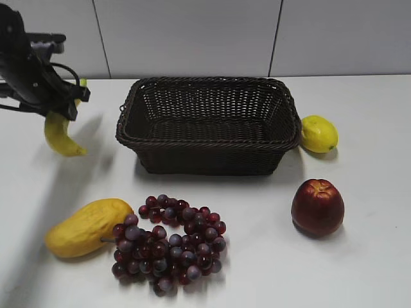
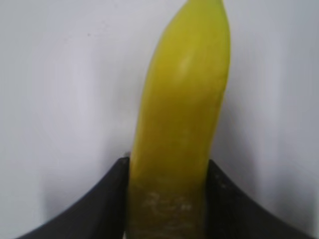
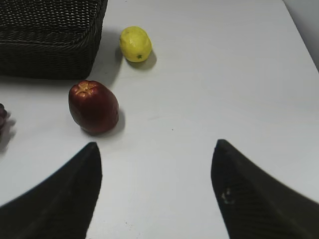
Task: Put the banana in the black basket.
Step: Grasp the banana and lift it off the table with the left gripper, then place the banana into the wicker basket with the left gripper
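My left gripper (image 1: 64, 106) is shut on the bright-yellow banana (image 1: 60, 136), which hangs from it above the table, left of the black basket (image 1: 209, 125). In the left wrist view the banana (image 2: 182, 114) runs up from between the two dark fingers (image 2: 168, 169). The woven basket stands empty at the middle back; its corner shows in the right wrist view (image 3: 50, 40). My right gripper (image 3: 156, 152) is open and empty over bare table; it is out of the exterior view.
A yellow-orange mango (image 1: 87, 226) and a bunch of dark red grapes (image 1: 170, 244) lie in front of the basket. A red apple (image 1: 317, 206) (image 3: 93, 107) and a lemon (image 1: 318, 133) (image 3: 135, 44) sit to its right.
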Motion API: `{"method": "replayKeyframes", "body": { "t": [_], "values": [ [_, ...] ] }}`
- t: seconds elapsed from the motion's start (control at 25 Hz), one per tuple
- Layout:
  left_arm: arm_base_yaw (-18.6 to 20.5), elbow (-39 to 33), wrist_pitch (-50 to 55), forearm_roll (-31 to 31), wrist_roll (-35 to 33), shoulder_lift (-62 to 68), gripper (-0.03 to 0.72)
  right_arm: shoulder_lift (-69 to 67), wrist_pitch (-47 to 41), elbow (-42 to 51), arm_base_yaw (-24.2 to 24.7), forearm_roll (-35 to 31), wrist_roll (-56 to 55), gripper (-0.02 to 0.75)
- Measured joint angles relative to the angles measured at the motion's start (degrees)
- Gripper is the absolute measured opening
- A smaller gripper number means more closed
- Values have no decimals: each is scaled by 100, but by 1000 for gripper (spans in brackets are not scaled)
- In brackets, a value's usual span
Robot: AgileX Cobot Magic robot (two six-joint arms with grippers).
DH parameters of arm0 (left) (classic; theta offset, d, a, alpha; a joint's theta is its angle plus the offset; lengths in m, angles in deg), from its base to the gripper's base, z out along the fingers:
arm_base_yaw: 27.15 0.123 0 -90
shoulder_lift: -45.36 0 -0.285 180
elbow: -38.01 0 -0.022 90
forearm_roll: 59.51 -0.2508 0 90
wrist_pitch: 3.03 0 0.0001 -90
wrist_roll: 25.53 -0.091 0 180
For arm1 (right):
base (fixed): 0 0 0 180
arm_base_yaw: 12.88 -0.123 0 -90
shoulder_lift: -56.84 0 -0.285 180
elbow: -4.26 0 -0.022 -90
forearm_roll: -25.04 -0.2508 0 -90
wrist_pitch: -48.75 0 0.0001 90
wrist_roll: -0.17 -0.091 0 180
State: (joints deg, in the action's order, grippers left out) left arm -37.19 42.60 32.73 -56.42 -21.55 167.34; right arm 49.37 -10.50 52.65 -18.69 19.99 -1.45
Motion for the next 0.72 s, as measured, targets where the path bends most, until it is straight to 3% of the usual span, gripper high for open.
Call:
{"method": "replayKeyframes", "body": {
  "t": [0.12, 0.4, 0.52, 0.72],
  "values": [
    [0, 123, -67, -213, -105, -424, 403, 0, 0, 0, 0, 0, 0, 520],
    [-217, 840, 69, -40, -1397, -819, 403, 0, 0, 0, 0, 0, 0, 520],
    [-514, 1157, 135, 189, -2116, -819, 403, 0, 0, 0, 0, 0, 0, 520],
    [-1338, 1502, -53, 301, -3480, -819, 403, 0, 0, 0, 0, 0, 0, 520]
  ]
}}
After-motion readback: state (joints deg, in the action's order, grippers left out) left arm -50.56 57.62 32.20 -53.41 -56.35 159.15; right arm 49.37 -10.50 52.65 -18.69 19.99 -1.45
